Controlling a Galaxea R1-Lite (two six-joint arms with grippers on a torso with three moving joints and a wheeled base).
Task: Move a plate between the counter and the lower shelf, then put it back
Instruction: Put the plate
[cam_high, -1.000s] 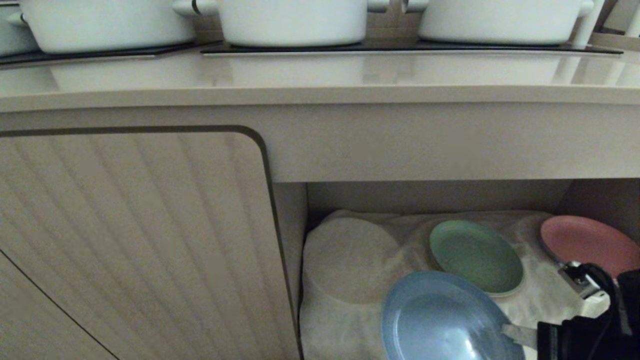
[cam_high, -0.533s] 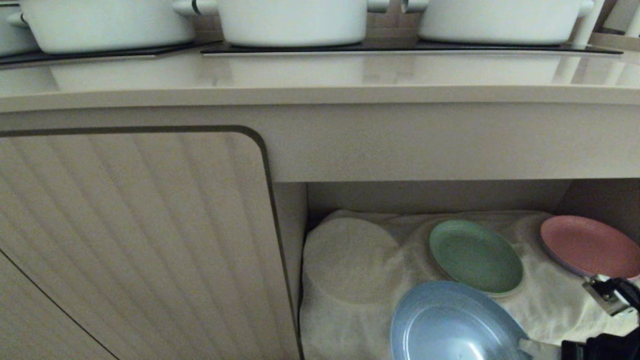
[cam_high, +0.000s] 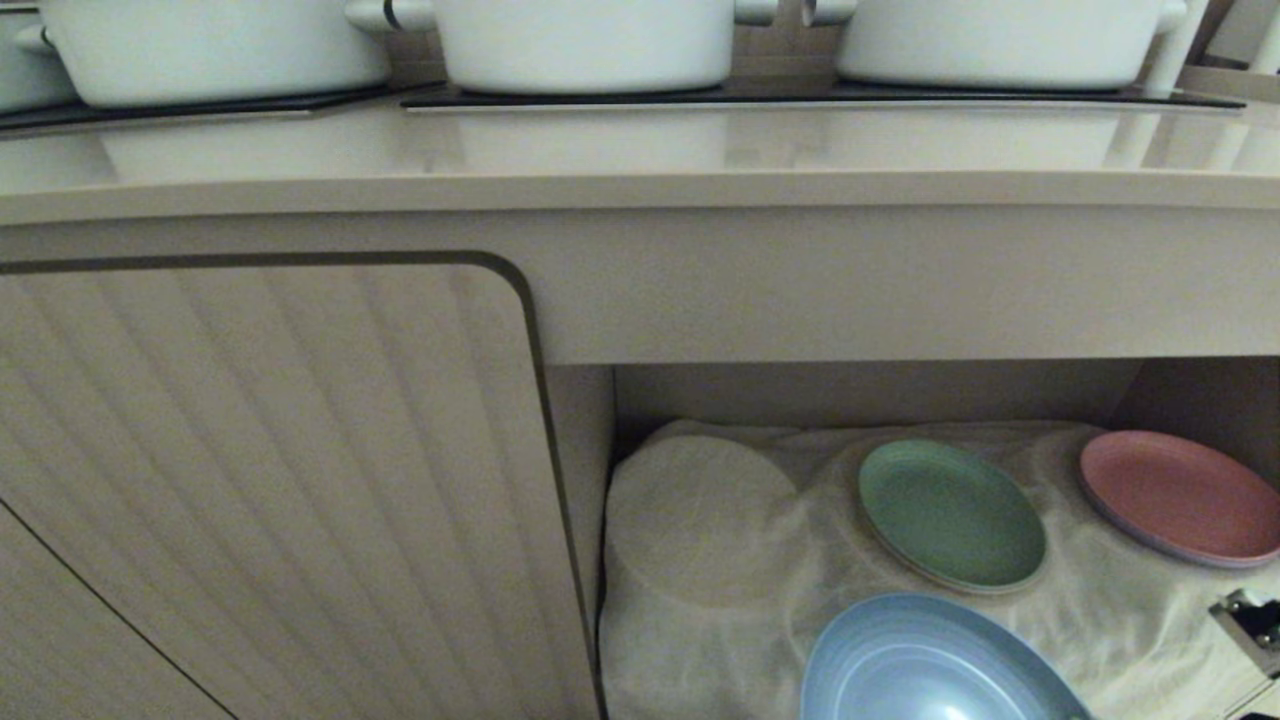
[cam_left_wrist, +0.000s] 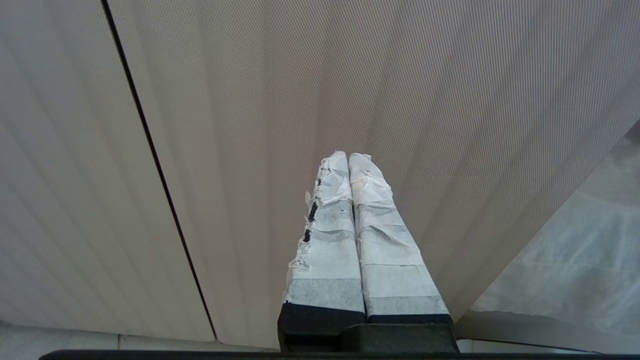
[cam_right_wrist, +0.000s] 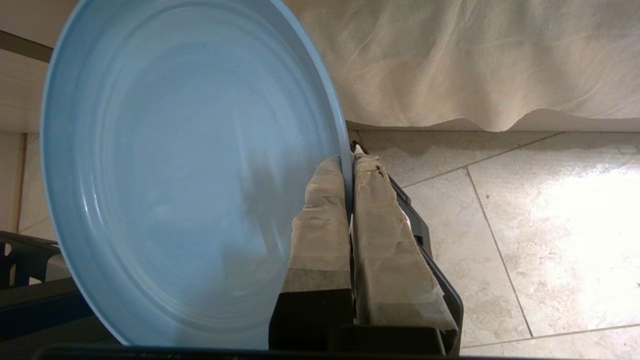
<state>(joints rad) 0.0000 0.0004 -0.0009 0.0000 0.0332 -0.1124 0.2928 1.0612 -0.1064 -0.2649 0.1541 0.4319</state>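
right gripper (cam_right_wrist: 348, 167) is clamped on the rim of the blue plate (cam_high: 935, 665), low centre-right in the head view, clear of the shelf (cam_high: 1100, 600) cloth, an edge pinch to carry it out. left gripper (cam_left_wrist: 350, 162) idles closed by the cabinet door (cam_left_wrist: 225, 125).

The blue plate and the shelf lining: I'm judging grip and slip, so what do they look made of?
The blue plate, pinched at its rim by the right gripper: probably plastic or melamine, with a thin rim, soft sheen and faint moulded rings. The lining: thin white cloth, perhaps non-woven, wrinkled and slightly see-through.
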